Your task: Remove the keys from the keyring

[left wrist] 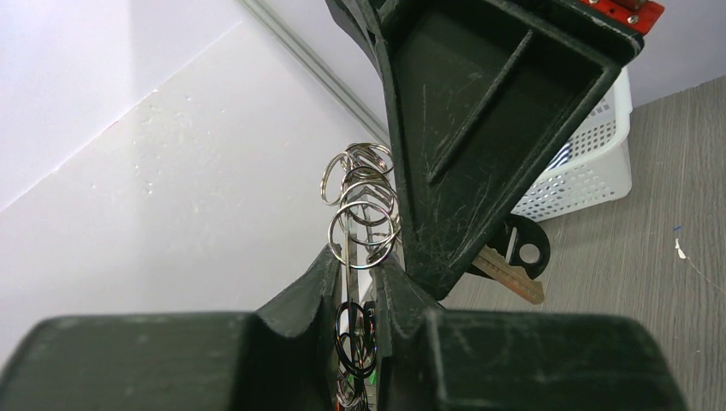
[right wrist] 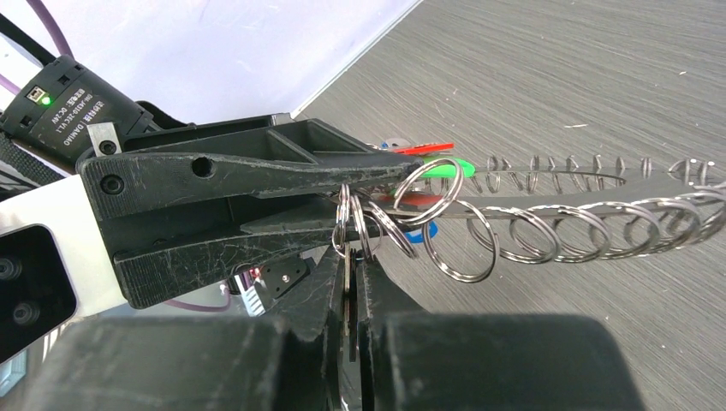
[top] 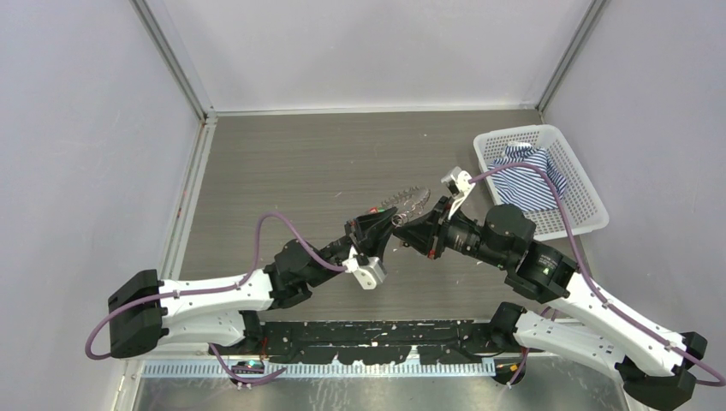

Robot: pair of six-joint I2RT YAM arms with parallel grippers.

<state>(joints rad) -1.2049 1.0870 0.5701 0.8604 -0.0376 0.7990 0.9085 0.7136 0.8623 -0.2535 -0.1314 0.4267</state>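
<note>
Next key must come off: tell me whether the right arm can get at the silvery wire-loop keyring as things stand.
Probably yes. The right tool seems to pinch a loop of the silvery wire-loop keyring, which the left tool holds above the table; nothing stands between them.

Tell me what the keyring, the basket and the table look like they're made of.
The keyring looks like metal, probably steel: silvery and polished, with bright glints on its small loops. The basket seems to be plastic: matte white, with moulded lattice walls. The table is matte grey-brown with wood-grain streaks; whether it is laminate or real wood, the look leaves open.
</note>
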